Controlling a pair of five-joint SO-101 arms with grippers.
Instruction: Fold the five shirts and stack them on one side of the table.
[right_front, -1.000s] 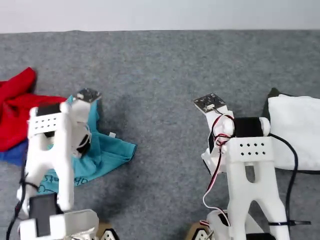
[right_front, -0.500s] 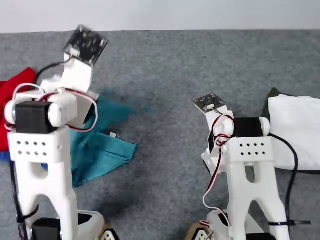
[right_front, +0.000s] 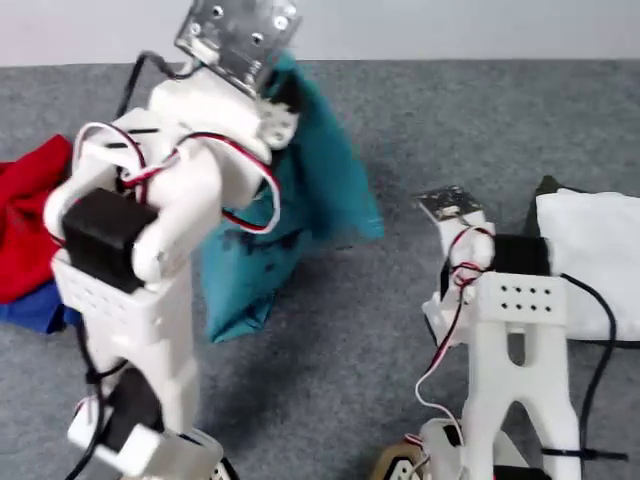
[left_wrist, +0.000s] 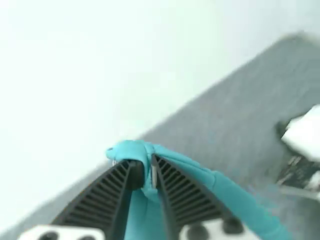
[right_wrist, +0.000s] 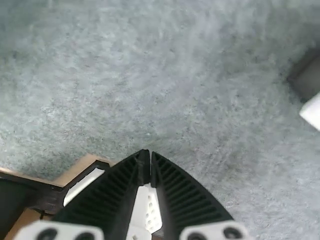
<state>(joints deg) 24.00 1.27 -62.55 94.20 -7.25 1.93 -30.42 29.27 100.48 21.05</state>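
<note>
My left gripper (left_wrist: 144, 174) held the teal shirt (right_front: 320, 180) clamped aloft; my right gripper (right_wrist: 146, 161) was closed, empty. Next, the shirt likely needed spreading flat.

I've raised the left arm (right_front: 150, 230) high, its left gripper (left_wrist: 145, 169) hauling the teal shirt (right_front: 320, 180) up off the table (right_front: 450, 120), and the right arm (right_front: 515, 300) shifted slightly sideways.

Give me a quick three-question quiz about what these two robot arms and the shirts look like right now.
1. True or false: the left gripper is shut on the teal shirt.
2. Which colour is the flat shirt near the right gripper? A red, B white, C teal.
3. Fill the gap: the right gripper is shut and holds ____.
Key: 1 true; 2 B; 3 nothing.
</note>
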